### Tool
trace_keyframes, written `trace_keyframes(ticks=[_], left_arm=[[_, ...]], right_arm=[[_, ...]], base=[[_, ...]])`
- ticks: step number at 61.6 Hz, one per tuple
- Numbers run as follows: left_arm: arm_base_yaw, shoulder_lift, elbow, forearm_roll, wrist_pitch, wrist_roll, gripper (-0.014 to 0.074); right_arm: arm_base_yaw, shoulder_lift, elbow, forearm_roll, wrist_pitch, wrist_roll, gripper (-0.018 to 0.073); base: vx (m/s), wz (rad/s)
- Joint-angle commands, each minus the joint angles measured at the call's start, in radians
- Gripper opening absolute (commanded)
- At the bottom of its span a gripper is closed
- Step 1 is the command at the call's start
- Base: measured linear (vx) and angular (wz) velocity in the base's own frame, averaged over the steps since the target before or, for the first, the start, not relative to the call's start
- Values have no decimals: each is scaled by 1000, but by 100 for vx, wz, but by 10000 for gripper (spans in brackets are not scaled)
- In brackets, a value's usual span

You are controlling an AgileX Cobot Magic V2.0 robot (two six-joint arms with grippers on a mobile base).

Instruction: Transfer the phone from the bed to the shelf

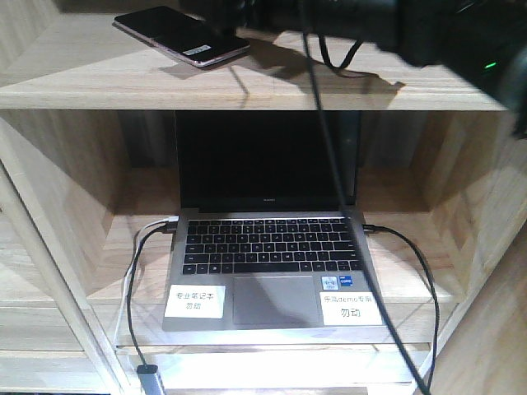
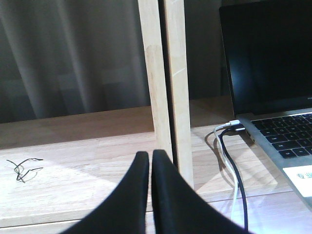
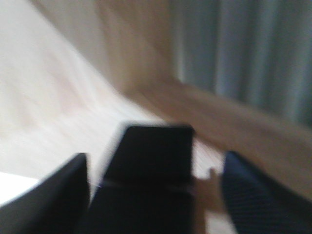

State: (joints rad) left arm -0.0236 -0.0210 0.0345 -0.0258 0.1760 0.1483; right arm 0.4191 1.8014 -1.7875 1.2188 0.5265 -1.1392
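Phone (image 1: 183,36) flat on shelf (image 1: 99,82) — right gripper (image 3: 156,170) spread around it, left gripper (image 2: 150,168) closed.

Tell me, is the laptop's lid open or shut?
Open: the laptop sits in the shelf compartment with its dark screen raised behind the exposed keyboard.

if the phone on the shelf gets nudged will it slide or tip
Likely slide: the phone lies flat on the smooth shelf, too thin to tip. Its glossy face probably makes it slippery. Its near corner looks close to the plank's front edge, so a push forward might drop it.
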Motion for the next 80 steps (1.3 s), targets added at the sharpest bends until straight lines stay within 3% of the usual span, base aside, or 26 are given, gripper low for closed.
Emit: trace_keyframes(ticks=[1, 9, 27, 38, 65, 80], left_arm=[[1, -5, -23, -9, -71, -6, 1], [1, -5, -23, -9, -71, -6, 1], [1, -5, -23, -9, -71, -6, 1], [1, -5, -23, -9, -71, -6, 1], [1, -5, -23, -9, -71, -6, 1], [1, -5, -23, -9, -71, -6, 1]], right_arm=[[-5, -96, -29, -19, 5, 57, 386], [-5, -168, 28, -81, -12, 117, 279], [-5, -445, 385, -86, -188, 85, 88], [-5, -634, 617, -86, -203, 63, -13], [-5, -1155, 1102, -84, -206, 62, -10], [-5, -1325, 1199, -82, -201, 62, -10]], base=[[0, 0], [0, 0], [0, 0], [0, 0], [0, 0], [0, 0]])
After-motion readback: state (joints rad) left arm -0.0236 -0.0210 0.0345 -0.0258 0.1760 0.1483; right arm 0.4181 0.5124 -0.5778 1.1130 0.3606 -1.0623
